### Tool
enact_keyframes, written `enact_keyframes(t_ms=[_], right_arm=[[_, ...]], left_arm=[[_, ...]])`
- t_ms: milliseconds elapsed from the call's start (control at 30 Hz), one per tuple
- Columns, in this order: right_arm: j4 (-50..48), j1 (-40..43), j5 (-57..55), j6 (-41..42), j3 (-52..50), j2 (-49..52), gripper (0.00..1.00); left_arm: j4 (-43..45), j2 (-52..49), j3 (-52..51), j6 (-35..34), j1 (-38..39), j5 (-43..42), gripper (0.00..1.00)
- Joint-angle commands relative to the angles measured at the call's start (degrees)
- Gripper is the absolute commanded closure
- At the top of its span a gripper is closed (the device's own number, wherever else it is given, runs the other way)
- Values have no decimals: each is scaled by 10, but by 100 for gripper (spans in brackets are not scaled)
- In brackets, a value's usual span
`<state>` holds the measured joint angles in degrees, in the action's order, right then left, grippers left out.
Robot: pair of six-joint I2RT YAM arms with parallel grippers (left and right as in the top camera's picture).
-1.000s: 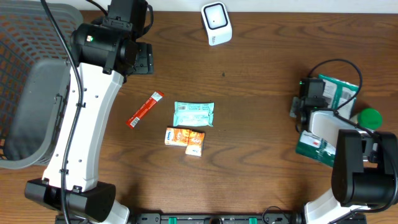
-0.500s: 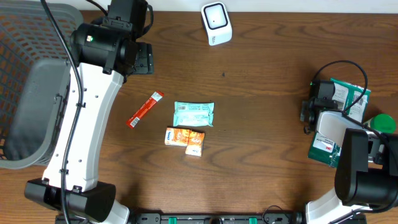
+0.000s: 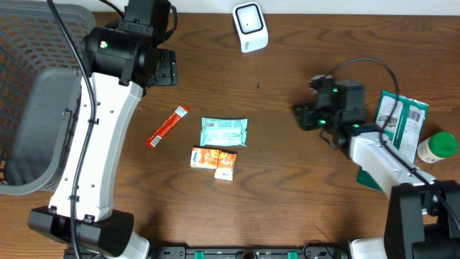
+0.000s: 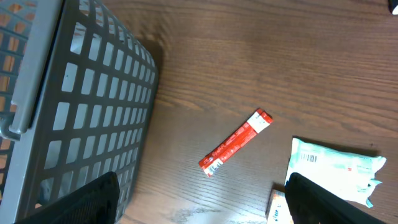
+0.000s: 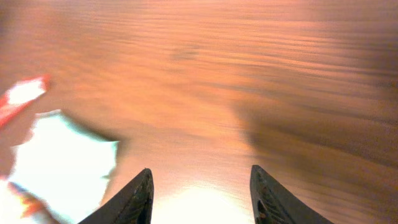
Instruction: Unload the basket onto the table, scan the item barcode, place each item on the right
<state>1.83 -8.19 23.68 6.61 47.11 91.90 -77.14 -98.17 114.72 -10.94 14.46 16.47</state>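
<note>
The white barcode scanner [image 3: 249, 27] stands at the table's back edge. A teal packet [image 3: 224, 132] [image 4: 333, 168], a red stick sachet [image 3: 167, 126] [image 4: 236, 142] and orange boxes [image 3: 213, 160] lie mid-table. A green packet [image 3: 399, 121] lies flat at the right. My right gripper [image 3: 302, 115] [image 5: 202, 190] hovers left of the green packet, open, nothing between its fingers. In its blurred view the teal packet [image 5: 62, 163] shows pale at lower left. My left gripper [image 3: 164, 67] [image 4: 199, 202] hangs open near the basket, empty.
A grey mesh basket [image 3: 29, 108] [image 4: 93, 93] fills the left side, close to the left arm. A green-capped bottle [image 3: 437, 147] stands at the far right beside the green packet. Bare wood lies between the scanner and the right gripper.
My right gripper has opened and swung left, away from the green packet toward the table's middle. The green packet stays at the right. The left arm has not moved.
</note>
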Motion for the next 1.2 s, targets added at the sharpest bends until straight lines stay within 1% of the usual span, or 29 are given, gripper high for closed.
enact_keyframes(t_ms=[0, 67, 200, 500, 567, 600, 633, 667, 700, 733, 767, 867, 967, 1167], right_arm=[[1, -56, 101, 49, 5, -3, 51], [1, -84, 83, 45, 5, 0, 50], [-4, -121, 32, 5, 5, 2, 47], [-17, -152, 34, 2, 5, 5, 47], [-18, -156, 34, 3, 5, 5, 47], [-19, -157, 34, 12, 5, 5, 46], [-18, -157, 34, 18, 5, 5, 46], [-18, -157, 34, 25, 5, 5, 46], [-18, -157, 34, 29, 5, 6, 46], [-18, -157, 33, 33, 5, 7, 46], [-17, -157, 33, 36, 5, 9, 46], [-14, -157, 32, 65, 5, 20, 46], [-14, -158, 38, 93, 5, 40, 46], [-13, -161, 38, 105, 5, 65, 48]], left_arm=[[-2, -6, -3, -8, 0, 6, 14], [-2, -6, -3, -8, 0, 6, 14], [-2, -6, -3, -8, 0, 6, 14], [5, -6, -3, -8, 0, 4, 14], [5, -6, -3, -8, 0, -18, 14], [5, -9, -7, -7, 0, -68, 14], [4, -9, -12, -7, 0, -86, 14], [5, -9, -21, -7, 0, -101, 17], [5, -9, -29, -7, 0, -106, 40], [5, -9, -41, -7, 0, -107, 77], [5, -9, -52, -7, 0, -107, 92], [20, -9, -93, -8, 0, -111, 93], [47, -9, -143, -7, 0, -143, 93], [146, -9, -267, -7, 0, -182, 93]])
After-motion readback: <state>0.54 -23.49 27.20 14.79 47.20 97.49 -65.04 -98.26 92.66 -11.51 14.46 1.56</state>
